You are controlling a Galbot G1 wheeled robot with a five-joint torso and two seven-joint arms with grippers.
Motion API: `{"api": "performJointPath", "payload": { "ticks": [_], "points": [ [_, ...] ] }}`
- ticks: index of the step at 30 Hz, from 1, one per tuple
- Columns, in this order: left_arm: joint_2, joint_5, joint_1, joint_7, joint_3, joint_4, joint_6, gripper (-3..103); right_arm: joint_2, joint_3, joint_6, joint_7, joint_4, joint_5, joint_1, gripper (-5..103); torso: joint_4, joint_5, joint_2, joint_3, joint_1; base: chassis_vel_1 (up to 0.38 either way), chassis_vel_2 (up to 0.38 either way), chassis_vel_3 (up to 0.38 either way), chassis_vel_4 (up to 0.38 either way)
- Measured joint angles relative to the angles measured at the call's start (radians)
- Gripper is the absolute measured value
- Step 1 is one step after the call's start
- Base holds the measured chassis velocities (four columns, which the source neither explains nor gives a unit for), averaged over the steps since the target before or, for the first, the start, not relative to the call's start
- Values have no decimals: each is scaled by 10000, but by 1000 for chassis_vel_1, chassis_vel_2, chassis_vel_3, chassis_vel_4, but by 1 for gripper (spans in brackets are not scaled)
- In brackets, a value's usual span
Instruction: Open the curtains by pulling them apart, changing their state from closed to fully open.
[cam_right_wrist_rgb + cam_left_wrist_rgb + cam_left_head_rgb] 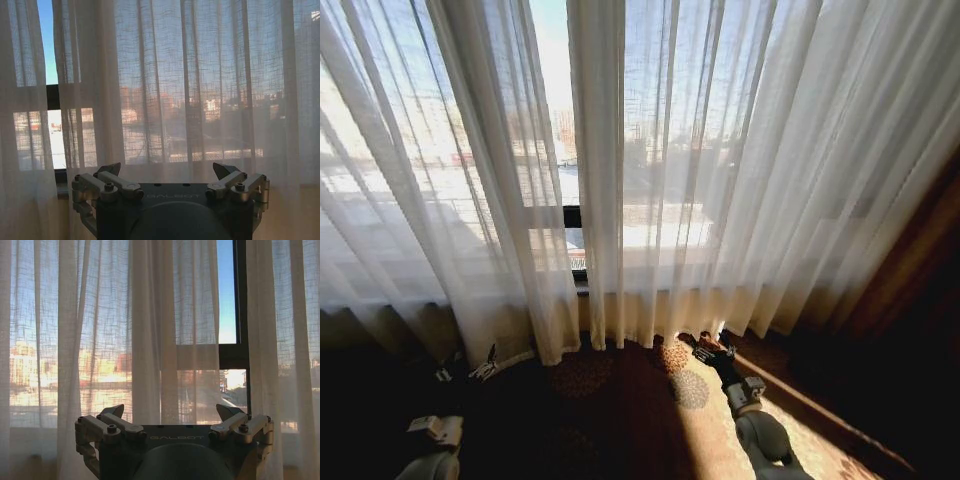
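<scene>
Two sheer white curtains hang over the window, the left panel (450, 200) and the right panel (740, 180). A narrow gap (552, 120) between them shows bare glass. My left gripper (468, 370) sits low near the hem of the left panel, and in its wrist view it (170, 412) is open, facing the pleats (150, 340) with nothing held. My right gripper (705, 347) is low by the hem of the right panel. It (167, 170) is open too, facing the fabric (200, 90) without touching it.
A dark brown drape (920, 260) hangs at the far right. Patterned carpet (620, 400) lies in front of the curtains, with sunlight across it near my right arm. A dark window frame (240, 315) shows through the gap.
</scene>
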State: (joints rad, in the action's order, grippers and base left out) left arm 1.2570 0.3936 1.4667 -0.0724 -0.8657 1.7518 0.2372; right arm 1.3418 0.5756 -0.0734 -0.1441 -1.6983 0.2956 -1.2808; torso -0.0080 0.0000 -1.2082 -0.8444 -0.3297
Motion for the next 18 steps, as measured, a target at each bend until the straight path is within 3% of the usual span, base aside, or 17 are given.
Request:
{"api": "performJointPath", "payload": {
  "ticks": [12,18],
  "points": [
    [0,0,0,0,0,0,0,100,-28,-47,-176,-482,120,-2,-5,100,2,0,-1,1,2,-9,7,9,-6],
    [0,0,1,0,0,0,0,100,-20,-60,-190,-522,140,5,-10,100,1,-1,-2,2,3,-96,123,119,-106]
  ]
}}
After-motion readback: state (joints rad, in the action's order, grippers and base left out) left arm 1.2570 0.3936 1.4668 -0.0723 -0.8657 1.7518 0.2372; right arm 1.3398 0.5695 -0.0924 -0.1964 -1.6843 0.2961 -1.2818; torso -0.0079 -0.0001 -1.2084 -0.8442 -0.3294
